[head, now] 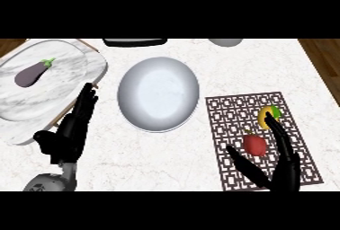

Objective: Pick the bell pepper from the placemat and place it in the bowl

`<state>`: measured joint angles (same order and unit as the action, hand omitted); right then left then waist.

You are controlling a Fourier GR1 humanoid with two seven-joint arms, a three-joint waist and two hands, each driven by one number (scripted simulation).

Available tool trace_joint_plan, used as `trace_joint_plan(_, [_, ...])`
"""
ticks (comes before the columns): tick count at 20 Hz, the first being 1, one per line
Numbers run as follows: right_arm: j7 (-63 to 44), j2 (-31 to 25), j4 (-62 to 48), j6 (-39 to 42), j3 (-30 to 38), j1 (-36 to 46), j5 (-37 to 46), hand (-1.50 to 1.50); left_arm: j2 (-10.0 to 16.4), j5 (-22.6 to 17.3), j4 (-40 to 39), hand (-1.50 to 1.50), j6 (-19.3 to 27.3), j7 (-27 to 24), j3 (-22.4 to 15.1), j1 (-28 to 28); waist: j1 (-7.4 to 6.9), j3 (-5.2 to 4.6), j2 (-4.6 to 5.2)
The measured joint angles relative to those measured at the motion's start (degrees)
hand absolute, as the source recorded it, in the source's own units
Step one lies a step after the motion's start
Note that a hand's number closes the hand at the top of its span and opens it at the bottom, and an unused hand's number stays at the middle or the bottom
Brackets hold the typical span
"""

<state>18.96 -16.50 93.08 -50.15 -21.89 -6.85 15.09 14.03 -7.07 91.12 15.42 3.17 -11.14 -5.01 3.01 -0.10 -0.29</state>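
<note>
Red and shiny, the bell pepper (255,144) is small and round with a tiny green stem on top. It sits on the placemat (229,112), near the middle and a little toward the lower half. The placemat is dark brown with a pattern of little squares, and it lies on the right side of the white counter (146,157).

The right hand (285,173) comes up from below with the pepper in the gap between its thumb and its fingers. The fingers are long and nearly straight, spread wide apart from the thumb, and they hold nothing. I cannot tell if any finger touches the pepper.

A small yellow and green thing (274,111) lies just above the pepper on the same mat (a fingertip of the right hand covers part of it).

The bowl (159,93) is white and round. It stands just left of the placemat.

Farther left, the left hand (72,132) is held up with its fingers straight and holds nothing. Beside it is a white tray (66,94) with a purple eggplant (33,74) on it.
</note>
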Motion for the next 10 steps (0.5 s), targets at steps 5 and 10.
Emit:
trace_joint_plan(5, [-9.14, 0.94, 6.93, -5.81, -1.73, -8.21, 15.05, -1.50, -0.15, -0.29, -1.80, 0.00, -1.75, 0.16, 0.08, -2.01, -1.04, -0.15, 0.12])
trace_joint_plan(10, [-24.01, 3.33, 15.04, -0.81, 0.27, -13.62, 29.92, -1.50, -0.65, 0.05, -2.49, 0.00, -2.02, 0.81, 0.12, -3.62, -1.74, -0.21, 0.27])
